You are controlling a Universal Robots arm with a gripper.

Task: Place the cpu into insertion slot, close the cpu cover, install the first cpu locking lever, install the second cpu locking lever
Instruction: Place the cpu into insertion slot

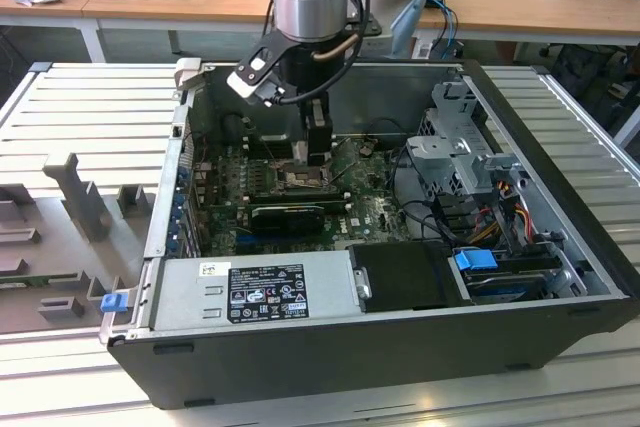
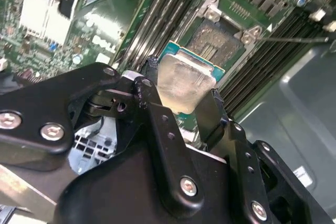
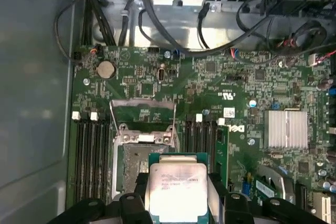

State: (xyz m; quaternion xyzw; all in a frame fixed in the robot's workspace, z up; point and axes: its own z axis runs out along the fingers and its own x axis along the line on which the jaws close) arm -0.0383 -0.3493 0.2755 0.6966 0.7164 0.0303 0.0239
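Just above the insertion slot [image 3: 132, 162], silver-topped, teal-edged square cpu [image 3: 177, 190] tight in the gripper [image 3: 178, 203].

Soft, even room light; pale glare on the cpu [image 2: 184, 85]; dim computer case [image 1: 400, 352] interior.

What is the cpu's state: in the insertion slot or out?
Out: the pincer grips the cpu; the insertion slot's contacts lie bare.
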